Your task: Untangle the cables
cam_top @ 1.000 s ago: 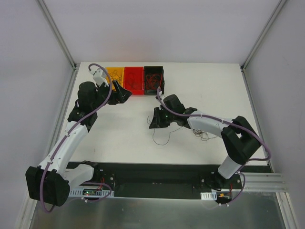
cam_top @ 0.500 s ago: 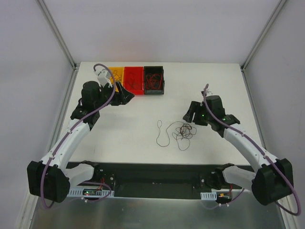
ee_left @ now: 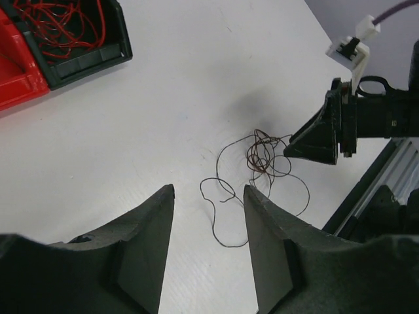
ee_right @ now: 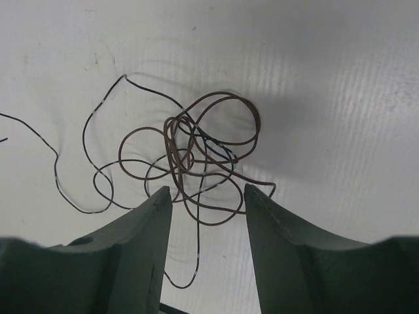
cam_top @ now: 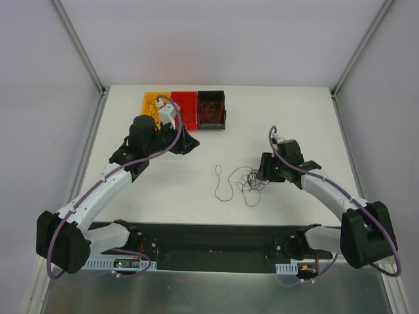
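On the white table (cam_top: 294, 118), right of centre, the cables (cam_top: 251, 178) lie in 1 loose clump, w/ 1 long loop trailing left. Just beside it the right gripper (ee_right: 204, 190) has its fingers spread, holding nothing. The left gripper (ee_left: 208, 190) is spread too, well apart. 3 bins line the far edge: yellow bin (cam_top: 149, 99), red bin (cam_top: 186, 104), black bin (cam_top: 200, 111). Pale walls (cam_top: 216, 39) enclose it. The right wrist view shows brown strands knotted w/ black. The left wrist view makes clear the red wires (ee_left: 62, 23) in the black bin.
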